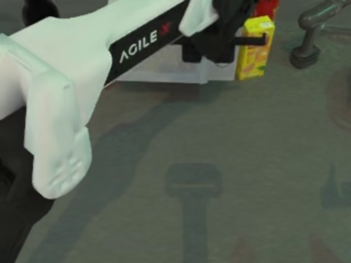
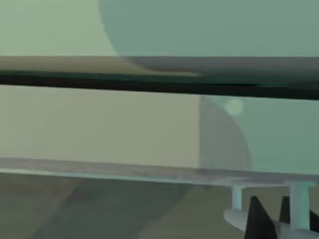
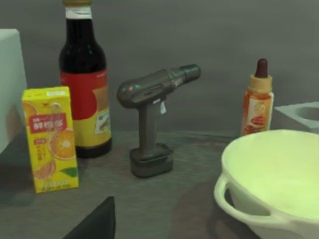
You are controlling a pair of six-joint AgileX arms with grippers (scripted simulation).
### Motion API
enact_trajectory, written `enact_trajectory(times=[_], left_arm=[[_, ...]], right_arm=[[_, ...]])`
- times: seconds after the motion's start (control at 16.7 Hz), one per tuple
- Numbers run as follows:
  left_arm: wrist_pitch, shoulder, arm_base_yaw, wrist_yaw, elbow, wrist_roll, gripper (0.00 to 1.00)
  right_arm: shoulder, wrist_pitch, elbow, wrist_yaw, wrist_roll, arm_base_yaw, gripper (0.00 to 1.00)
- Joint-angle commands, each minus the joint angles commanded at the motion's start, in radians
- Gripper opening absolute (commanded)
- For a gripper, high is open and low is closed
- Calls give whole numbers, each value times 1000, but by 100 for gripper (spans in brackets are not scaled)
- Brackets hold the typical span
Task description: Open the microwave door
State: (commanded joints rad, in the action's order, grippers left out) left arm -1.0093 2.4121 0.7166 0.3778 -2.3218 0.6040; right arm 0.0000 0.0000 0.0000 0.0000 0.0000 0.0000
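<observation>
Reaching across the tabletop (image 1: 247,164), the left arm has its left hand (image 1: 219,41) at the front of the microwave (image 1: 164,74), near the top view's upper middle, just beside a yellow juice carton (image 1: 255,49). The left wrist view shows the microwave door (image 2: 99,127) close up, with a dark gap above it and fingertips (image 2: 259,221) by its handle (image 2: 299,209); whether they clamp it I cannot tell. Judging by that gap, opening seems begun, with most of the swing left. The right hand's fingertips show at the bottom of the right wrist view.
</observation>
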Motion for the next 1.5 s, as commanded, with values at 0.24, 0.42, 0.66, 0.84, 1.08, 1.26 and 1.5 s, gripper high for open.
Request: enact_trajectory(times=[0.24,0.42,0.66,0.84,1.08,1.26,1.5], left_arm=[[-115,25,-16,-46,-90,30,0],[-118,26,-17,-47,-93,31,0],[-118,26,-17,-47,-93,31,0],[-118,26,-17,-47,-93,31,0],[-118,26,-17,-47,-93,31,0],[-118,26,-17,-47,-93,31,0],[-118,26,-17,-47,-93,31,0]], right_arm=[[0,0,0,0,0,0,100],[0,0,0,0,0,0,100],[0,0,0,0,0,0,100],[0,0,0,0,0,0,100],[0,0,0,0,0,0,100],[0,0,0,0,0,0,100],[0,0,0,0,0,0,100]])
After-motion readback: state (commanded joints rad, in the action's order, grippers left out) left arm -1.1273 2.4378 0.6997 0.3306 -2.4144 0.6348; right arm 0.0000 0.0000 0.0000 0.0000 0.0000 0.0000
